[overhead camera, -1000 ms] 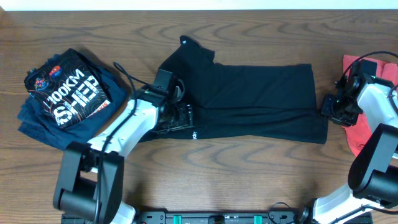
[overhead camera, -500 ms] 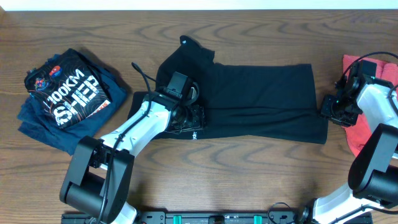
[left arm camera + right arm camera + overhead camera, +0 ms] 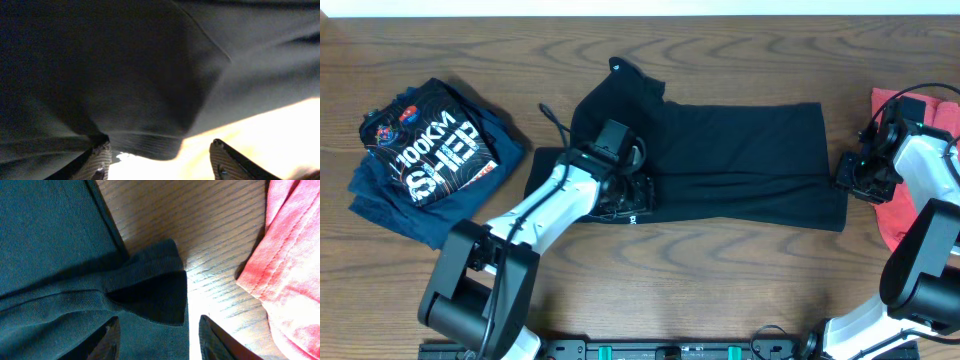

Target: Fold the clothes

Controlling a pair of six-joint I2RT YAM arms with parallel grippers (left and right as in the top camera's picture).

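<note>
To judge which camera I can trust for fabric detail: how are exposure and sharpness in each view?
Overhead: even light, but the black tee reads as a flat dark shape. Left wrist: underexposed, soft cloth, table blown out. Right wrist: sharp weave, one glare patch on the table.

Dark brown wood-grain table fills the view. Thin white strip along far edge. Bright glare on wood.

White shells are being worn over black joints by the left arm and right arm; ribbed black tips are being carried by the left gripper, a black cable behind it.
</note>
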